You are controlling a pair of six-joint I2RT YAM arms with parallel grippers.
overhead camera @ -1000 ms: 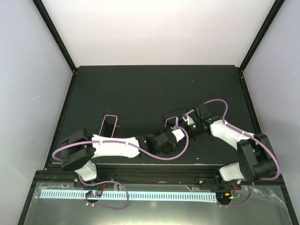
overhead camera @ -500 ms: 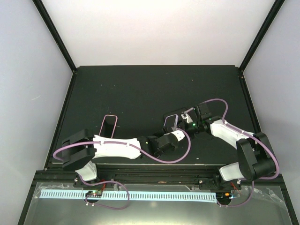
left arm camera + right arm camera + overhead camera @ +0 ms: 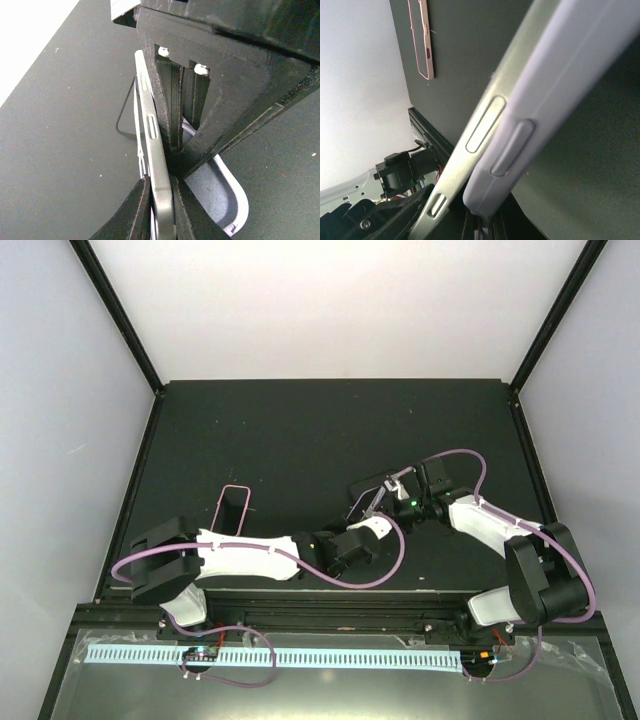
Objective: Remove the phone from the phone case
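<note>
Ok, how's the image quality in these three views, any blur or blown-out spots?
Top external view: evenly lit, no glare, though the black table swallows dark detail. Left wrist view: phone edge crisp, upper-left corner blown out white. Right wrist view: phone case so close that it looks soft, wall at left washed out.

Silver-grey phone [image 3: 152,145], pale lilac phone case [image 3: 560,75], matte black table [image 3: 300,430].

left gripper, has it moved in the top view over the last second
Yes. The left gripper has drawn back slightly to the left, toward the pink frame, and its fingers have closed on the phone.
</note>
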